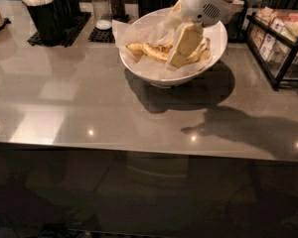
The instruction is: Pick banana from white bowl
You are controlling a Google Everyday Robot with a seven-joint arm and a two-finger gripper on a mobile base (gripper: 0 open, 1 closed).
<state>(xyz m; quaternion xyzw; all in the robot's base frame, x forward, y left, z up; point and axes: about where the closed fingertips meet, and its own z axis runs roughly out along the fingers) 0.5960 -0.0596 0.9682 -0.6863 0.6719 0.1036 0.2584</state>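
Worktop [79,103]: grey, glossy, wide. It carries small bright light reflections along the near edge. Below the near edge the front is dark, and the room beyond it cannot be made out.

Far left: black holder [48,15] stuffed with white items, standing on a dark mat [69,29]. Just right of it, 2 jars [109,4] on a 2nd mat. Far right: black wire rack [278,46] with packets inside, well apart from the holder.

Bowl [156,78]: white, round and deep, at centre-far on the worktop between the jars and the rack. It is lined with crinkled white paper [125,32] that sticks up past the left rim. The bowl throws a dark shadow [198,95] on the near right side.

Banana [150,50]: yellow with brown marks, lying on the paper inside the bowl, left of middle. More yellow peel shows at the right side.

Arm [208,1]: white housing, entering from the far right above the bowl.

Pincer [183,51]: cream-coloured, pointing down and left into the bowl. It overlaps the right end of the banana. Cannot tell how far open it is, or whether it has hold of the fruit.
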